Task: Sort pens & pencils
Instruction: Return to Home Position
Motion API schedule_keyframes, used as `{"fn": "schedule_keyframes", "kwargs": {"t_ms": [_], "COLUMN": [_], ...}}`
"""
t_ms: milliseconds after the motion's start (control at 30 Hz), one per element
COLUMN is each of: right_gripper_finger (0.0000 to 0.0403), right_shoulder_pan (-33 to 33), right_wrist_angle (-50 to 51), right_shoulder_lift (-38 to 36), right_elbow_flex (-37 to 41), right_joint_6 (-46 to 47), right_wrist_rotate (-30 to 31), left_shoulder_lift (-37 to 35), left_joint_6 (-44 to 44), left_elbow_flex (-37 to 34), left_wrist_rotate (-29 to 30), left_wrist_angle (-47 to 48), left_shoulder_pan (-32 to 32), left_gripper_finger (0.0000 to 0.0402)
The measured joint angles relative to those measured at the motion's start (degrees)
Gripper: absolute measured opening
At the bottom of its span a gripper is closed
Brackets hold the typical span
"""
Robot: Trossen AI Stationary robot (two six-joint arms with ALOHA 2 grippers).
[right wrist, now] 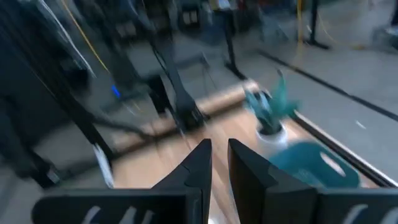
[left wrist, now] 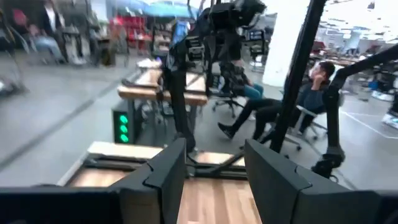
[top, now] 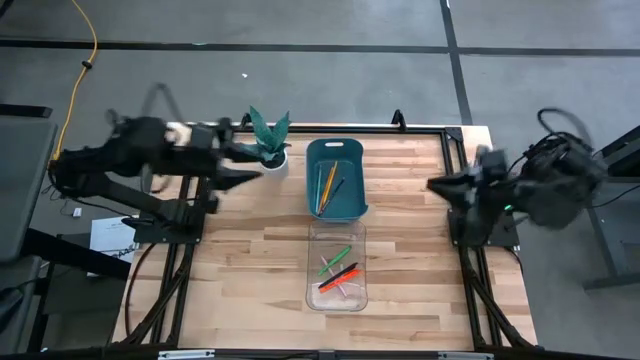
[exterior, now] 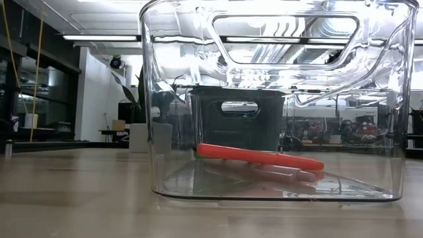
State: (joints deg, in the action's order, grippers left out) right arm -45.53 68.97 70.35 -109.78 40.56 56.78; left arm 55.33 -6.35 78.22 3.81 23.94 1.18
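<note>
On the wooden table [top: 250, 240], pens [top: 338, 272] lie in the clear bin [top: 312, 262], pencils [top: 327, 188] in the blue bin [top: 335, 146]; left gripper [left wrist: 214, 147] is parted, right gripper [right wrist: 219, 144] shut, both empty.

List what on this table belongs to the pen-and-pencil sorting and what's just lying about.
Job: pens in the clear bin; pencils in the blue bin.
Lying about: potted plant.

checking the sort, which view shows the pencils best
The high view: the pencils lie inside the blue bin, seen from above. The low view shows only that bin's wall behind the transparent bin; the right wrist view only part of its inside, blurred; the left wrist view neither.
</note>
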Motion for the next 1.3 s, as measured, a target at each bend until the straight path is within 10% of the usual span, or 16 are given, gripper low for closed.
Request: {"fn": "schedule_keyframes", "kwargs": {"t_ms": [333,533,833,1300], "right_gripper_finger": [0.0041,0.0041,0.0041,0.0041], "right_shoulder_pan": [-7.04,-12.21,-15.69,-16.16], "right_wrist_angle": [-33.39,-49.09,-53.32,-58.65], "right_shoulder_lift": [-4.26,-5.79,-8.04,-9.33], "right_elbow_flex": [0.02,-0.04,0.02,0.02], "right_joint_6": [-33.98,-51.36,-57.39,-61.84], "right_wrist_rotate": [-0.65,-11.49,-11.81,-8.40], "left_shoulder_lift": [-13.32,-24.64,-43.07,-54.85], "left_joint_6": [11.59,14.46,20.94,34.20], "left_elbow_flex": [-6.72,-25.34,-43.41,-44.89], "left_wrist_rotate": [16.38,19.45,19.84,24.91], "left_wrist_angle": [4.61,-14.20,-30.50,-26.10], "left_shoulder_pan": [-15.21,-22.43,-28.78,-29.32], "left_gripper_finger": [0.0152,0.0152,0.0152,0.0152]}}
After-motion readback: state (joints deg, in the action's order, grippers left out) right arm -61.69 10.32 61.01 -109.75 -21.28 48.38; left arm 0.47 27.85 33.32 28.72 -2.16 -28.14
